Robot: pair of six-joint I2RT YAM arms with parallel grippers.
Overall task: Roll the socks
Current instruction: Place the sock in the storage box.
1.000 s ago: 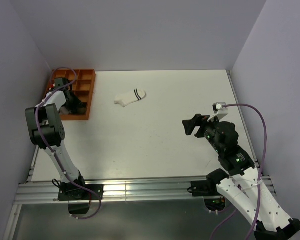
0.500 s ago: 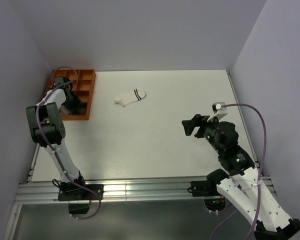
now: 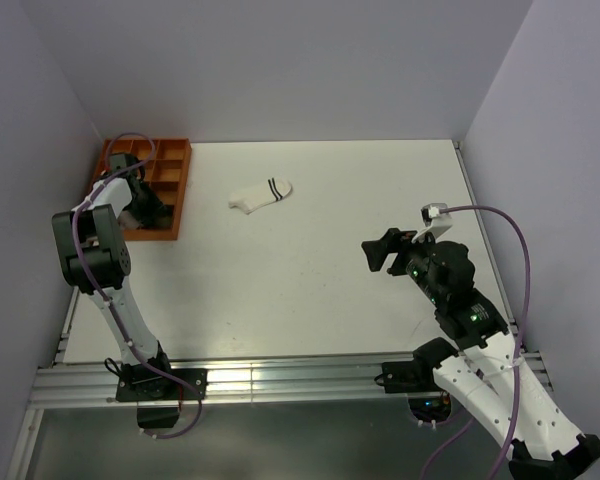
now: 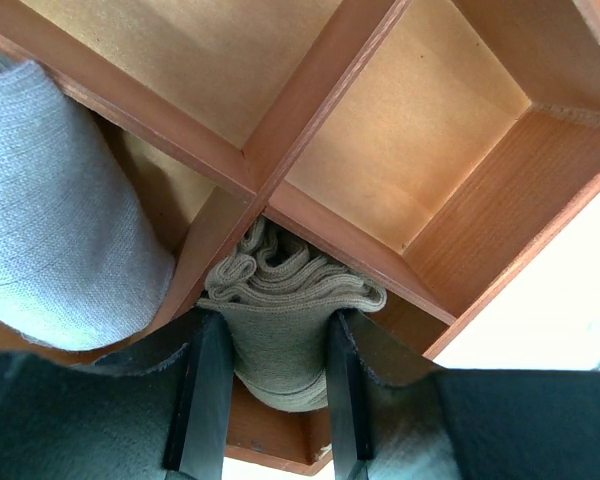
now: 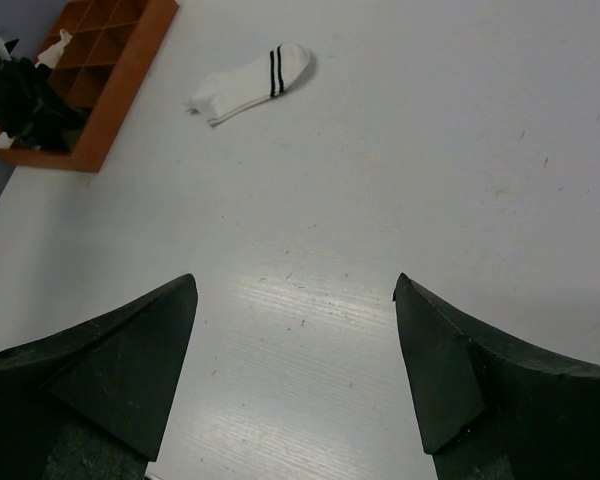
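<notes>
Sock (image 3: 261, 194), white with dark stripes, lies flat on the far table (image 3: 310, 290), long axis left-right, ahead and left of the right gripper (image 5: 292, 288), whose jaws stand spread and empty; the left gripper (image 4: 275, 335), somewhat nearer, is clamped on a tan roll (image 4: 285, 285) in the tray (image 3: 177, 195).

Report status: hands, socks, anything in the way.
Left hand shut on tan sock roll, inside a tray compartment. Right hand open over table. Striped white sock flat, unrolled, far side. Nothing lying around it.

Overhead and right wrist share sock (image 3: 261, 193), seemingly tray (image 3: 183, 190).
</notes>
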